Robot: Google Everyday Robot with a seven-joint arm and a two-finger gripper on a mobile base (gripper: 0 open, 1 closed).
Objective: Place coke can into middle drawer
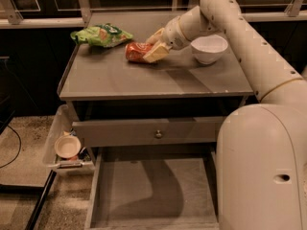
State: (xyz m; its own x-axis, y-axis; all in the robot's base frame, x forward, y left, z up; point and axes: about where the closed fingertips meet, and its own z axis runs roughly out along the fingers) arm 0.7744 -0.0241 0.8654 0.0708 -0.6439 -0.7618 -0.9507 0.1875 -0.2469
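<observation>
While the coke can (135,51) lies sideways on the desk (144,80), the gripper (156,44) sits at its right end, grip unclear; grasping seems the step, then lowering into the open middle drawer (144,190).

No word, brand, number or sign legible anywhere. Closest to lettering: pale marks on the red side of the coke can (135,51), lying on its side on the grey bench (120,80), too smeared to read as a name. Likewise a whitish patch on the crinkled green chip bag (101,34) at the bench's back left, shape only. Gripper (154,44) at the can's right end, between can and white bowl (209,48), cream-coloured and plain. Along the arm (249,47), a row of small dark dots, not characters.
</observation>
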